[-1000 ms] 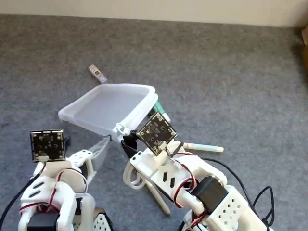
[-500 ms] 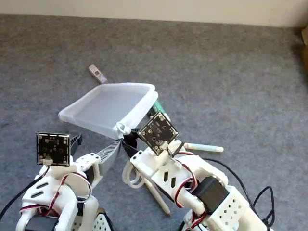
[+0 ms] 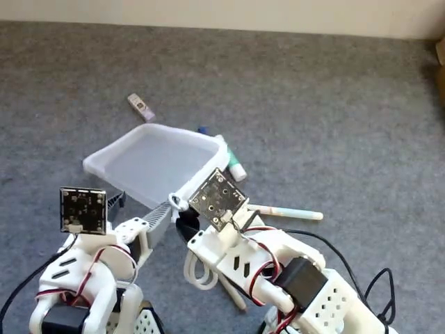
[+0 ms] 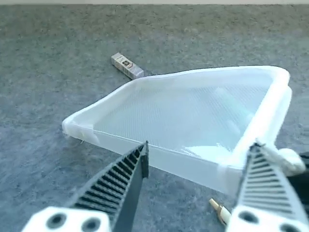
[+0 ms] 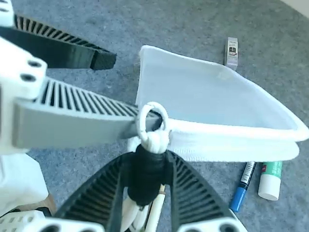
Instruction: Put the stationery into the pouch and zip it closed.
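High view: the pouch [image 3: 156,163] lies open, with the glue stick [image 3: 235,167] and pen [image 3: 285,211] outside, just beside it. It has sunk flatter than a second ago, and the left gripper [image 3: 139,206] has closed in on its near edge.

Left wrist view: the fingers [image 4: 120,183] are wide open and empty. That edge is straight ahead between them, lying crosswise.

Right wrist view: the right gripper [image 5: 148,166] is clamped on the zip pull [image 5: 153,126] at the pouch's corner.
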### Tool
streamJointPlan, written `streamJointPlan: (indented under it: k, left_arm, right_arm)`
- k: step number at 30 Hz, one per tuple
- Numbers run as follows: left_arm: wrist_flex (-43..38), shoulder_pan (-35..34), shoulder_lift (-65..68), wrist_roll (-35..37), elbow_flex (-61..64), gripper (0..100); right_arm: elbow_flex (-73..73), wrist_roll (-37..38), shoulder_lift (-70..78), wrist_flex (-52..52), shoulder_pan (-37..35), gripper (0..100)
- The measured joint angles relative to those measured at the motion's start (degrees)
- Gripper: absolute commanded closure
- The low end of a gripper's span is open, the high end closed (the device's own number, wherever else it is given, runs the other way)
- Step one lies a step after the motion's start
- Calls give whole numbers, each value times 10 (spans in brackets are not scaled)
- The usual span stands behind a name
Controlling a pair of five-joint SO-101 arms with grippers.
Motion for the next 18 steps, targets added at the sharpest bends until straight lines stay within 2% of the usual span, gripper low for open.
streamJointPlan:
  k: [7, 13, 18]
  left_arm:
    - [-2, -39, -1, -62, -1, 774]
    - [23, -55, -1, -69, -40, 630]
    - [35, -55, -1, -69, -42, 642]
  right_arm:
    - [0, 0, 0, -1, -2, 995]
    - [1, 0, 0, -49, -2, 995]
    - [1, 0, 0, -58, 4, 995]
